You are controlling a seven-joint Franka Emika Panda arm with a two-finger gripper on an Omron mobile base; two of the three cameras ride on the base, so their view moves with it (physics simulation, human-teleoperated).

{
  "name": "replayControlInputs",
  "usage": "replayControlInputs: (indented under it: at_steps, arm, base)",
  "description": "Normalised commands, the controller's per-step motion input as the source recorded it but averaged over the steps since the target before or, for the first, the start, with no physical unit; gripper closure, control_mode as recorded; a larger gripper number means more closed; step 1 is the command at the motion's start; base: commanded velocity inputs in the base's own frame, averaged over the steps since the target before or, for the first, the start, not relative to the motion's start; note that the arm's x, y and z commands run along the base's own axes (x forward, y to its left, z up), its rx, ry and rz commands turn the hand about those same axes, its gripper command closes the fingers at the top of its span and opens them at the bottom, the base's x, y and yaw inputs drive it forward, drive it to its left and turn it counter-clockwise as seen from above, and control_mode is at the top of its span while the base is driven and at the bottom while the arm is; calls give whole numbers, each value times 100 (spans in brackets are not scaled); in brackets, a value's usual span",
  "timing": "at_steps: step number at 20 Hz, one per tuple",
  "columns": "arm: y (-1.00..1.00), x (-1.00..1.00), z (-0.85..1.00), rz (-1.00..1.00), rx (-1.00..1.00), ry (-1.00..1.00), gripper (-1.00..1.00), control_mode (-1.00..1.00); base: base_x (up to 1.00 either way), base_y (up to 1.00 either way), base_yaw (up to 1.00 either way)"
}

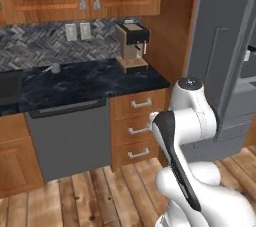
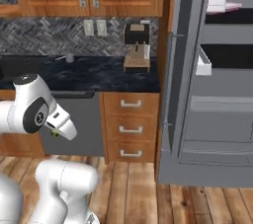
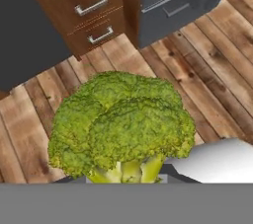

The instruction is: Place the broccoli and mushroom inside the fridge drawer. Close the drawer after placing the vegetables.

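The broccoli (image 3: 123, 127) sits right at the hand, stalk pointing back into the jaws, apparently gripped though the tips are hidden. The fridge drawer (image 2: 212, 141) lies well off to the arm's right, low, across the wooden floor (image 3: 207, 70).

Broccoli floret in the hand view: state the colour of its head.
Yellowish-green bushy head on the broccoli floret, with a paler green stalk below; the hand view shows it best.
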Motion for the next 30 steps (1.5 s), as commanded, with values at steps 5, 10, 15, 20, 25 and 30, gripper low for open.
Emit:
replayControlInputs:
  at_steps: [5,10,15,20,25,30]
  arm:
    - [0,0,0,0,0,0,100,100]
    - [0,0,0,0,0,0,100,100]
    - [0,0,0,0,0,0,100,100]
    - [0,0,0,0,0,0,100,100]
    - [0,0,0,0,0,0,100,100]
    - [0,0,0,0,0,0,100,100]
  base:
    - [-34,-100,-23]
    - [-9,-100,-18]
    - [2,-98,-9]
    - [30,-79,-1]
    - [64,-53,1]
    - [91,-49,21]
